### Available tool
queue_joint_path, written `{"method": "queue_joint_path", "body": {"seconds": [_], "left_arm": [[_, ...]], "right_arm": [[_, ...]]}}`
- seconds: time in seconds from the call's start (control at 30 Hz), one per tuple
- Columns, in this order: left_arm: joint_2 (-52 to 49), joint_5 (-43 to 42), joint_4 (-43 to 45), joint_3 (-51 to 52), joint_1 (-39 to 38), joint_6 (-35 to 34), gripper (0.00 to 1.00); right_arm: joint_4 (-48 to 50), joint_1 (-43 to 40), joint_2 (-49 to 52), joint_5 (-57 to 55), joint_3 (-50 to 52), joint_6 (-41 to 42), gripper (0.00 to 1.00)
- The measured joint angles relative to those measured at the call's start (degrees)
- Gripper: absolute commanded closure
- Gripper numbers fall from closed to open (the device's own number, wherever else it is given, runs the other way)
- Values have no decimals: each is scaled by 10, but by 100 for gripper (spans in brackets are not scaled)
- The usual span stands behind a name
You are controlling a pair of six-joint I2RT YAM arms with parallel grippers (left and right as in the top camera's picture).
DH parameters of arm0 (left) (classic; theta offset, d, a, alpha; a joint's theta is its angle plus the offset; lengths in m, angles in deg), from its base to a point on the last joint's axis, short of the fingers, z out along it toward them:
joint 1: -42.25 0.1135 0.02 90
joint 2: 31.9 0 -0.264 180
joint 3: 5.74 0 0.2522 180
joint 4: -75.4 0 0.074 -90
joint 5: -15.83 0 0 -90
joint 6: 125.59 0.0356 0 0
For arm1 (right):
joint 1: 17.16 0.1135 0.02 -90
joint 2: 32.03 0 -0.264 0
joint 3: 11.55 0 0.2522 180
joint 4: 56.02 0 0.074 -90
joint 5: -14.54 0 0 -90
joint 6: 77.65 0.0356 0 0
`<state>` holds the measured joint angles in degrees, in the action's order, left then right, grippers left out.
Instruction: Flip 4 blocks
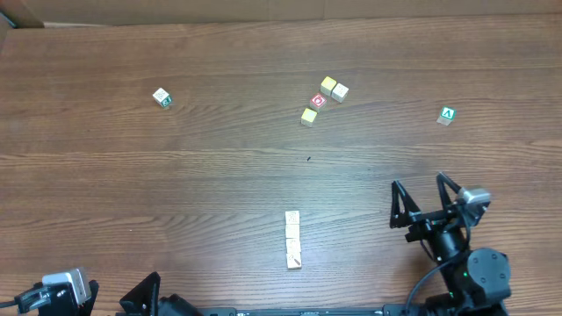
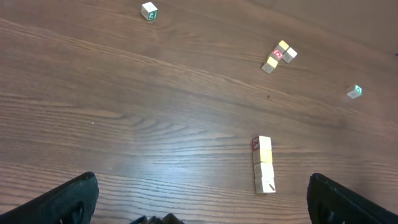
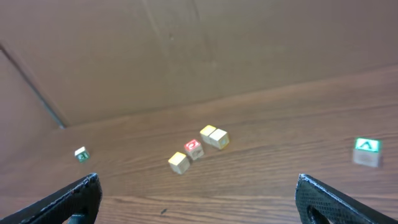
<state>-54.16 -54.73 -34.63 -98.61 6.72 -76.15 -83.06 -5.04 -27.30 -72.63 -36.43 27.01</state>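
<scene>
While left tool (image 2: 202, 186) and right tool (image 1: 419, 184) gape empty, four blocks (image 1: 292, 239) form one row.

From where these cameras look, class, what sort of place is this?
Probably a robotics lab bench: a wood-grain table, a row of four pale wooden blocks, a green "A" cube set apart, and the right gripper open near the table's edge.
</scene>
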Motion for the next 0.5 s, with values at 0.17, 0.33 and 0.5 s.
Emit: {"method": "queue_joint_path", "body": {"seconds": [0.17, 0.33, 0.5], "left_arm": [[0, 0, 0, 0, 0, 0, 0], [0, 0, 0, 0, 0, 0, 0], [0, 0, 0, 0, 0, 0, 0]], "right_arm": [[54, -9, -36, 12, 69, 0, 0], [79, -29, -39, 14, 101, -6, 0], [86, -38, -39, 14, 101, -40, 0]]}}
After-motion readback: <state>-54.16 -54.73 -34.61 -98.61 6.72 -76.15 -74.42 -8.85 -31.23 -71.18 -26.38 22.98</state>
